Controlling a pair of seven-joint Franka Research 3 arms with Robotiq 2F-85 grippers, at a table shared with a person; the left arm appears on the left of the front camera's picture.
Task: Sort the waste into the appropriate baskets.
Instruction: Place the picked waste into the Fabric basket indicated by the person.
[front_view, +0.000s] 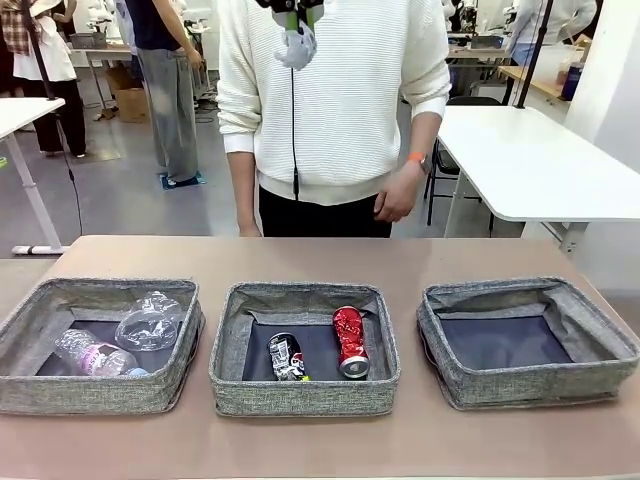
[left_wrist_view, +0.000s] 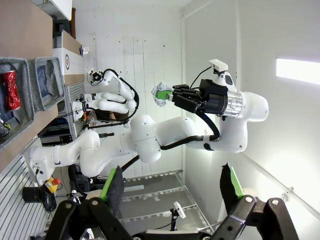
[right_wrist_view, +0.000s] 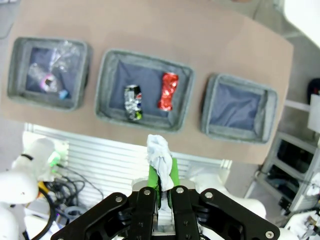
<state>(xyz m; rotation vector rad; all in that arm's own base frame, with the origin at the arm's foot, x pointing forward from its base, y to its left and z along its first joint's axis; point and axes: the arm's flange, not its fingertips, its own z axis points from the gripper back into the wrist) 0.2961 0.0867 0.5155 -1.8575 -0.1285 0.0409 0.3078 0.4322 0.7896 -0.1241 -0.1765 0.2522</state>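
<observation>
Crumpled white paper ball (right_wrist_view: 160, 152) pinched between the closed pads of the right gripper (right_wrist_view: 162, 176), raised high above the table, with the empty third basket (right_wrist_view: 239, 108) (cans fill the middle one) lying toward two o'clock in the right wrist view.

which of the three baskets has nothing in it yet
The right-hand basket, bare dark bottom. The middle basket holds two crushed cans, the left basket a bottle and a cup.

Three grey fabric baskets (front_view: 100, 345) (front_view: 303, 347) (front_view: 527, 340) are lined up side by side on a brown table (front_view: 320, 255).
</observation>
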